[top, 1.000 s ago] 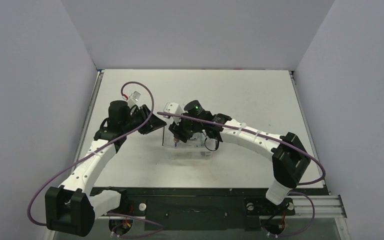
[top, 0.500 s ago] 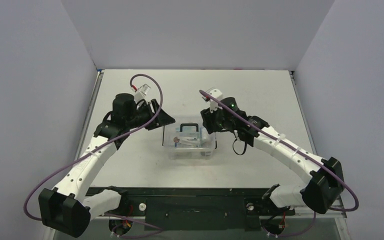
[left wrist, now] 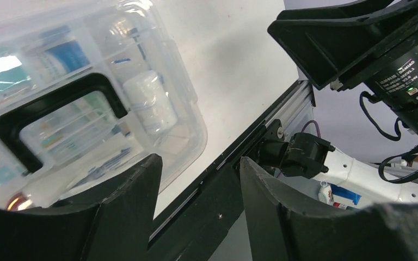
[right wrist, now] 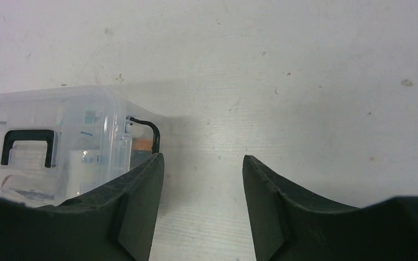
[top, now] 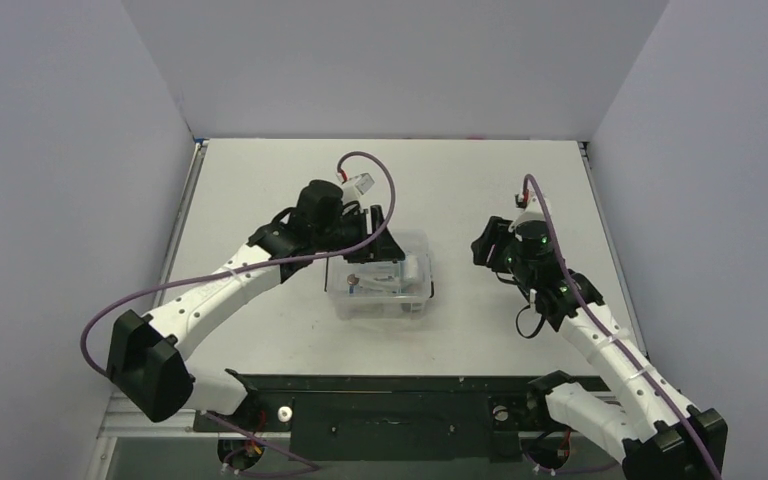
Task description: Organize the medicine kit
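Top external view: half a second ago the right arm was reaching in beside the clear plastic rectangular medicine kit. It has now pulled back to the right, so the right pincer stands well apart from the box. The left arm has meanwhile swung in from the left, and its left pincer now hangs over the middle of the kit's far side. The kit itself sits where it was, near the middle of the white worktop. A flat clear lid with a black handle covers it, and a white wrapped roll shows inside.

Judging by this, the packing looks done and what remains is probably securing the black side clip.

Both pincers are about half open and hold nothing. The left arm is stretched forward with its wrist tipped down at the box. The right arm is folded back, its fingers aimed at bare worktop.
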`<action>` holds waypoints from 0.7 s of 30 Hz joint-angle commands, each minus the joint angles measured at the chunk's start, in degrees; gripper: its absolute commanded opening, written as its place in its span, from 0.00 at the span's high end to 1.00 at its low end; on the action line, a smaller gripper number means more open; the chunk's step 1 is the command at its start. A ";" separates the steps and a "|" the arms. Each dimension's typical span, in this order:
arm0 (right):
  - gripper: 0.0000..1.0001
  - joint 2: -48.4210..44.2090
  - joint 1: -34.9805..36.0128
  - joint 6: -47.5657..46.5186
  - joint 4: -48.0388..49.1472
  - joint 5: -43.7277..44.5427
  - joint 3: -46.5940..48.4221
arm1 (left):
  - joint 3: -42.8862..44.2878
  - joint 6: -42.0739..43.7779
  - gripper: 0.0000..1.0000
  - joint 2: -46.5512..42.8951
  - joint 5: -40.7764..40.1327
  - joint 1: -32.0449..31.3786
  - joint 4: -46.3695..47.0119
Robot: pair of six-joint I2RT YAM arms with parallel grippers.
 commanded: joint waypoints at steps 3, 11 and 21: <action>0.50 -2.04 -4.56 11.01 6.61 -7.01 -7.31 | 6.44 -0.42 0.48 7.84 -1.48 -4.71 3.90; 0.53 -1.83 -6.63 16.36 14.46 -8.89 -14.19 | 8.17 -2.39 0.48 15.44 -2.83 -7.06 6.81; 0.61 6.73 -6.76 24.55 35.53 -17.18 -20.82 | 2.39 -3.29 0.57 17.70 -7.45 -6.56 10.57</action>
